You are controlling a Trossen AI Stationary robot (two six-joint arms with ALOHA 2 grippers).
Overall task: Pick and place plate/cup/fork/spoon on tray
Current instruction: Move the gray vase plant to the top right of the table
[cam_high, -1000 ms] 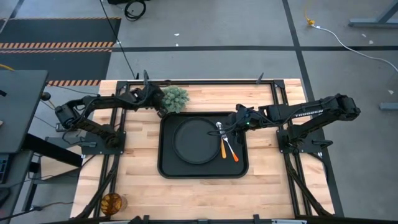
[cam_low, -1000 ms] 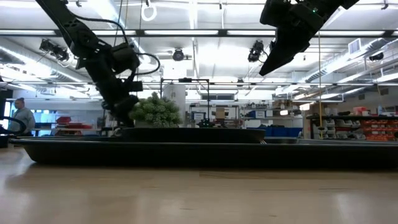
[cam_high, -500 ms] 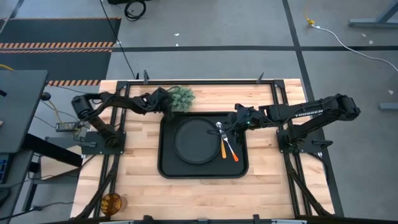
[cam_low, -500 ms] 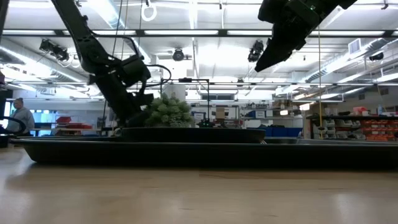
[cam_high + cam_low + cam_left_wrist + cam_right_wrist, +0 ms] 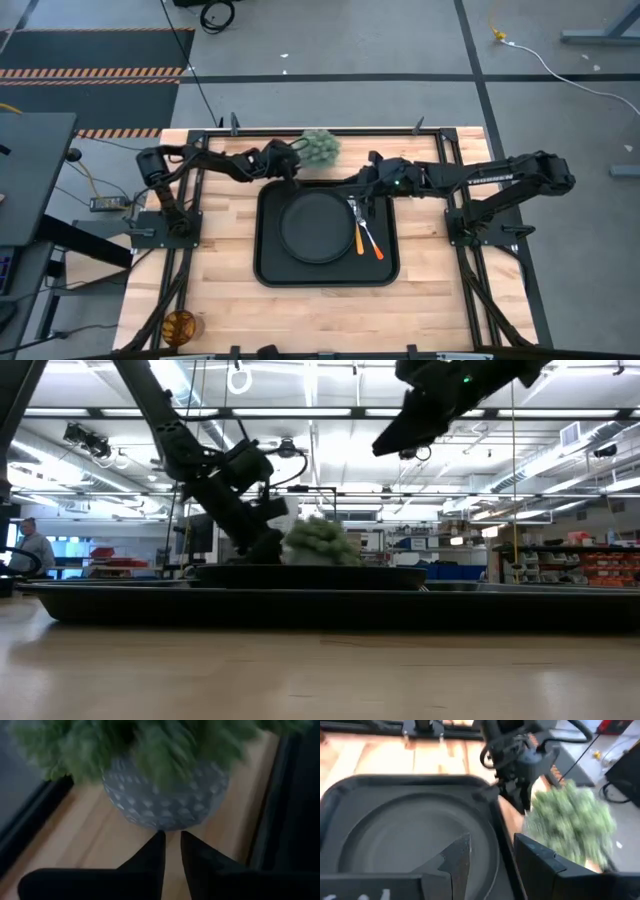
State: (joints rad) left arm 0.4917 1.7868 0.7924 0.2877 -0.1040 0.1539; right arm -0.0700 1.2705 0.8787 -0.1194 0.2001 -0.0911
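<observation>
The black tray (image 5: pixel 270 270) lies mid-table with the round black plate (image 5: pixel 315 227) on it. The fork and spoon (image 5: pixel 365 235) lie crossed on the tray's right part. The amber cup (image 5: pixel 180 325) stands at the near left corner of the table. My left gripper (image 5: pixel 292 168) is shut, just beyond the tray's far left corner, and its tips are against a green plant ball in a grey pot (image 5: pixel 320 148). My right gripper (image 5: pixel 365 185) is open and empty, raised over the tray's far edge; its open fingers show in the right wrist view (image 5: pixel 492 850). My left gripper touches the grey pot's lower side (image 5: pixel 165 822) with the tips of its shut fingers (image 5: pixel 172 840). The fingers come slanting down from the table's left. The pot stands on the wooden table with the green foliage above it.
Black frame rails run along the table's far edge (image 5: pixel 330 130) close behind the plant. The arm bases stand at the left (image 5: pixel 165 225) and right (image 5: pixel 480 225). Bare wood lies in front of the tray (image 5: pixel 330 310).
My left gripper has gone toward the table's right along the far edge, pushing the plant, which has slid from the tray's far left corner to behind the middle of the tray's far edge. My right gripper has moved a little toward the table's left and far edge.
</observation>
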